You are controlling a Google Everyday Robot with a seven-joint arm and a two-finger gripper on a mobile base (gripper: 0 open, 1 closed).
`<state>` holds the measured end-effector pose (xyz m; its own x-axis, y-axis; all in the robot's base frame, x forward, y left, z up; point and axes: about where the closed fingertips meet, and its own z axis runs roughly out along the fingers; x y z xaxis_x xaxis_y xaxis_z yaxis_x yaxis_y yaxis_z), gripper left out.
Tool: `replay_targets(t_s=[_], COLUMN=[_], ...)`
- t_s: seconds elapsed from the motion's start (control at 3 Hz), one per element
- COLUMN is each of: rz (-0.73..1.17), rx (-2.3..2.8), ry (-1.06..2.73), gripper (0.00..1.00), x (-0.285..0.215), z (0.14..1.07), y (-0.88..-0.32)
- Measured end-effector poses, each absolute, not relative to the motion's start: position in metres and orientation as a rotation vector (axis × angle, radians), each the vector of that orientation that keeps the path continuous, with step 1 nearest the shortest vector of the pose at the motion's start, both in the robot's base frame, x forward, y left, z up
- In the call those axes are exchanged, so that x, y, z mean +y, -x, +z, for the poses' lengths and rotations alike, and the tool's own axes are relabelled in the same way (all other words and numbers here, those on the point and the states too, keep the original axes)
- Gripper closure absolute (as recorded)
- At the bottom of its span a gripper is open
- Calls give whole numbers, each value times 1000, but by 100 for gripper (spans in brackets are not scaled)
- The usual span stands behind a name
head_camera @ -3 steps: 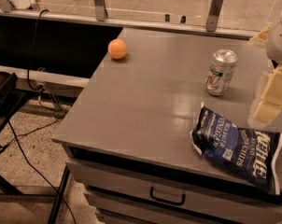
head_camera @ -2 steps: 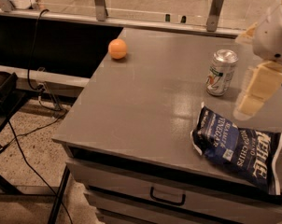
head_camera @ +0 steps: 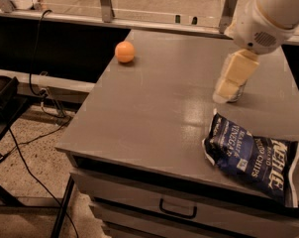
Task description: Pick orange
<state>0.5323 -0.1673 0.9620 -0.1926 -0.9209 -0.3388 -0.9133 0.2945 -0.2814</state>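
Observation:
The orange point(head_camera: 124, 52) is a small round orange ball. It sits on the grey table point(head_camera: 154, 108) near its far left corner, with nothing touching it. My gripper point(head_camera: 227, 92), cream-coloured under a white arm point(head_camera: 273, 14), hangs well above the right part of the table, well to the right of the orange and a little nearer to the camera. It holds nothing that I can see.
A soda can point(head_camera: 240, 95) stands right behind the gripper and is almost fully hidden by it. A dark blue chip bag point(head_camera: 253, 160) lies at the front right. A drawer with a handle point(head_camera: 176, 212) is under the tabletop. Cables lie on the floor at the left.
The arm has swung in from the right edge towards the left, and the gripper now covers the soda can. The orange, the can and the bag have not moved.

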Motion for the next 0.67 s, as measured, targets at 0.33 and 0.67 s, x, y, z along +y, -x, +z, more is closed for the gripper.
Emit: replay_targets(t_s=[0.33, 0.67], rz=[11, 131], rx=[2123, 2094], ry=[1547, 1389], gripper=[0, 0], x=[-152, -119], z=[962, 959], y=[-570, -617])
